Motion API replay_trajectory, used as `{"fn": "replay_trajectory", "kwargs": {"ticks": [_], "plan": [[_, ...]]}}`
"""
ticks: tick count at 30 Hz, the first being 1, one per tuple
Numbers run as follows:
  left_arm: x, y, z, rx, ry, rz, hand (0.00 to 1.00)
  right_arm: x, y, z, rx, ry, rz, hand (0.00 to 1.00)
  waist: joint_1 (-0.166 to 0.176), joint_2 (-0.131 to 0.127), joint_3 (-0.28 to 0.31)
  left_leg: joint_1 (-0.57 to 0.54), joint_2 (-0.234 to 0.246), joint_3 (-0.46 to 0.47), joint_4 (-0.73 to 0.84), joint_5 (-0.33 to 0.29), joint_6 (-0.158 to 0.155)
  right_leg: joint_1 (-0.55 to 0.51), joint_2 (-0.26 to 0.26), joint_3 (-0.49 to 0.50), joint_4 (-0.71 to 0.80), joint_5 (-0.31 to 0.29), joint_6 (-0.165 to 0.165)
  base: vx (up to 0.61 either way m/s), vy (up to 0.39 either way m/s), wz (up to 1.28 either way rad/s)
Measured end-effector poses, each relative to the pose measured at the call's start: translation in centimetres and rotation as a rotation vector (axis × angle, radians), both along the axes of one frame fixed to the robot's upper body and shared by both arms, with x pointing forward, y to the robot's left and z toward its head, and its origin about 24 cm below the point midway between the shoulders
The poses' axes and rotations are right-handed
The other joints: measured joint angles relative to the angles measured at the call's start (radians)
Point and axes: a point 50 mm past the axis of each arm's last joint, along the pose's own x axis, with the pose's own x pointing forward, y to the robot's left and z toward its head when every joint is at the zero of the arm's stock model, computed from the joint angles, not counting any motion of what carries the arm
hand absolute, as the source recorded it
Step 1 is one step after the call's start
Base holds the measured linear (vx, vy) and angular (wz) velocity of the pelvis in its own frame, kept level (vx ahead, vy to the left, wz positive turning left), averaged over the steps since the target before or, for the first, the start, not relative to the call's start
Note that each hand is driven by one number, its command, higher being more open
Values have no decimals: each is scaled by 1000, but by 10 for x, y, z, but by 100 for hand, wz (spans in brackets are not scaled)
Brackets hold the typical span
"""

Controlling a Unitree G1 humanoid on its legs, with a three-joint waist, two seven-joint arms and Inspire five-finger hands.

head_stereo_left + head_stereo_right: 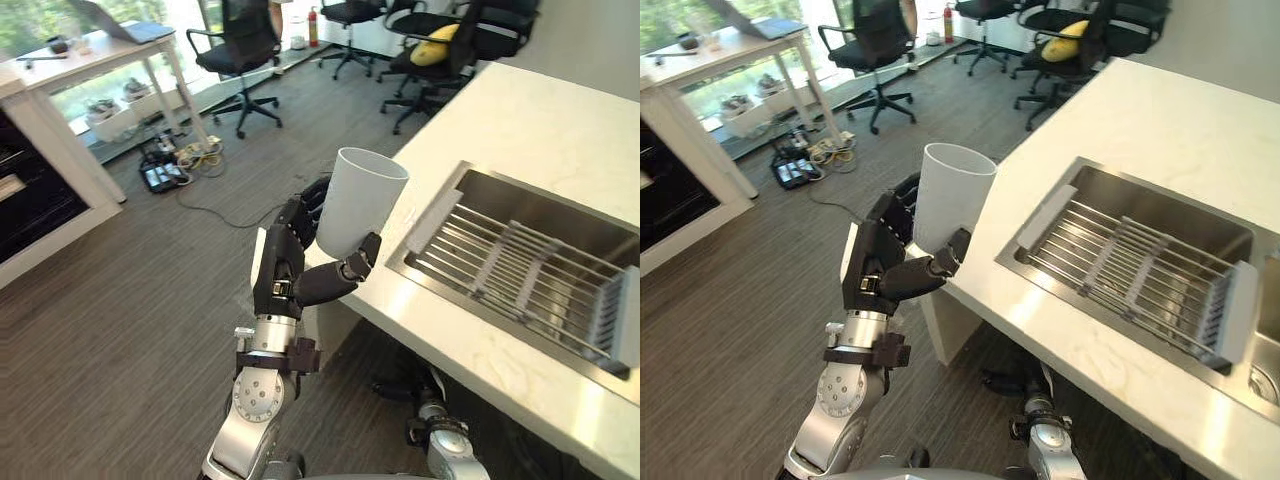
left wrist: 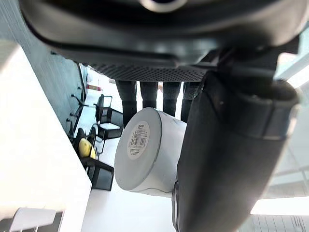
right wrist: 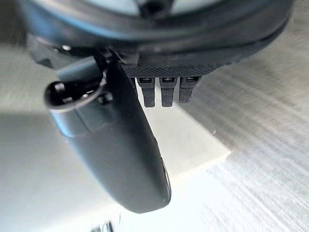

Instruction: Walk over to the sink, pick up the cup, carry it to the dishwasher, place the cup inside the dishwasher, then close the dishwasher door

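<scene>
- My left hand (image 1: pixel 285 265) holds the white cup (image 1: pixel 360 200) in the air by its lower part. The fingers (image 1: pixel 300 215) curl round its far side and the thumb crosses its near side.
- The cup's long axis is nearly vertical, with the open mouth up. The top leans a little toward the sink (image 1: pixel 560 215).
- From the head views the hand covers the bottom of the cup, and I can see only a little way inside it.
- The left wrist view shows the flat base, which carries a small label.
- The cup sits by the near corner of the white surface (image 1: pixel 540 130). I cannot tell whether it is over the corner or just off it.
- The steel sink is set into the surface, apart from the cup. A wire rack (image 1: pixel 530 270) lies across it, and the frame edge cuts off its right end.
- My right hand (image 3: pixel 116 145) shows in its wrist view with the fingers loose and holding nothing. A white corner and grey floor lie blurred past it.
- Black office chairs (image 1: pixel 240 50) and a white desk (image 1: pixel 90 55) stand well beyond, on the grey floor (image 1: pixel 120 330).
</scene>
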Motion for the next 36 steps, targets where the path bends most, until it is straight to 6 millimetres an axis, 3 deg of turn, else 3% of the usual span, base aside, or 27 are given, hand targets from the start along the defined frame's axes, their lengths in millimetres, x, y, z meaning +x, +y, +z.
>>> {"fn": "replay_trajectory", "kwargs": {"ticks": [2, 3, 4, 6, 7, 8, 11, 13, 15, 16, 17, 18, 20, 22, 23, 25, 26, 27, 30, 36], "plan": [[-1, 0, -1, -10, 7, 1, 30, 4, 3, 2, 6, -16, -3, 90, 4, -1, 1, -22, 12, 132, -47, 53, 14, 32, -15, -54, -22, -3, -4, -93, 8, 125], [-1, 0, 0, -17, 4, 0, 30, 7, 4, 4, 7, -24, -1, 90, 11, 0, 1, -34, 40, 231, -60, 44, 52, 36, -14, -87, -30, -2, -4, -126, 27, 114], [-1, -1, 0, -30, 8, 0, 30, 10, 6, 6, 9, -39, -3, 90, 17, 0, 1, -50, 97, 405, -34, 15, 56, 48, -17, -127, -41, 1, -2, -94, 5, 98], [-1, -3, 0, -49, 10, -9, 30, 13, 6, 10, 8, -62, -8, 90, 5, 5, -2, -56, 170, 604, 1, 10, 58, 67, -23, -201, -43, 0, -1, -48, 33, 114], [-1, -4, 1, -58, 8, -15, 30, 16, 6, 13, 5, -77, -8, 90, 2, 13, -6, -59, 180, 642, 3, 38, 67, 69, -28, -220, -39, 0, 0, -9, 93, 97], [-1, -4, 1, -60, 7, -17, 30, 18, 6, 15, 5, -86, -8, 90, 4, 18, -9, -64, 175, 635, -6, 73, 64, 68, -30, -219, -38, -1, 1, -2, 126, 58], [-1, -1, 0, -66, 13, -13, 30, 33, 16, 23, 26, -130, 2, 90, 8, 3, -2, -63, 106, 619, -41, 77, 81, 59, -85, -220, -13, -32, 2, 0, 149, 36], [-2, -2, 2, -75, 5, -26, 30, 40, 21, 28, 34, -151, 14, 90, 5, -11, 7, -50, 43, 602, -26, 42, 109, 42, -172, -228, 116, -76, -12, 75, 230, 44], [-3, -5, 4, -72, -3, -50, 30, 40, 21, 28, 27, -151, 27, 90, -5, -14, 10, -51, 24, 573, -1, 20, 126, 9, -208, -185, 244, -67, -24, 133, 191, 68], [-4, -9, 4, -58, -10, -83, 30, 40, 22, 27, 22, -141, 36, 90, -21, -10, 8, -34, 6, 520, 12, 8, 135, -45, -216, -81, 400, -19, -68, 185, 180, 89], [-4, -9, 4, -53, -12, -91, 30, 39, 23, 26, 21, -140, 38, 90, -27, -10, 9, -23, 2, 501, 4, 8, 146, -64, -213, -40, 451, -2, -72, 240, 178, 113], [-5, -9, 4, -48, -12, -97, 30, 39, 24, 26, 23, -139, 46, 90, -42, -14, 8, -7, -3, 458, -10, 4, 150, -95, -167, 57, 492, -67, -55, 174, 60, 76], [-4, -7, 3, -46, -9, -85, 30, 38, 27, 26, 30, -138, 62, 90, -44, -14, 8, 23, -10, 412, -43, 9, 139, -146, -97, 146, 470, -143, -56, 205, 58, 81], [-4, -8, 1, -31, -5, -98, 30, 34, 28, 24, 36, -128, 70, 90, -49, -13, 9, 49, -19, 360, -58, 10, 139, -189, -36, 202, 416, -166, -51, 212, 15, 99], [-4, -11, -2, -19, 7, -117, 30, 27, 27, 22, 41, -121, 62, 90, -59, -14, 8, 71, -30, 304, -48, 5, 131, -214, 16, 271, 356, -164, -45, 229, -42, 107], [-4, -14, -5, -20, 22, -134, 30, 22, 26, 24, 47, -128, 54, 90, -60, -18, 6, 89, -44, 275, -43, -1, 121, -220, 29, 295, 306, -150, -32, 244, -84, 95], [-5, -14, -7, -8, 25, -151, 30, 20, 28, 26, 58, -140, 50, 90, -58, -46, -2, 102, -71, 268, -36, -15, 108, -219, 19, 297, 217, -21, -34, 211, -116, 88], [-5, -15, -8, -6, 29, -157, 30, 20, 27, 28, 60, -149, 54, 90, -59, -45, -7, 102, -74, 250, -19, -37, 105, -201, 12, 294, 206, -33, 19, 217, -136, 72], [-9, -18, -12, -9, 47, -181, 30, 17, 20, 29, 43, -157, 59, 90, -25, 1, -34, 92, -3, 241, 10, -78, 73, -132, 72, 259, 95, -1, -11, 176, -156, 12], [-11, -18, -15, -15, 58, -210, 30, 13, 1, 27, 15, -146, 12, 90, -36, 2, -47, 120, 26, 215, -41, -63, 50, -59, 100, 214, -18, 28, -31, 136, -88, 15]]}}
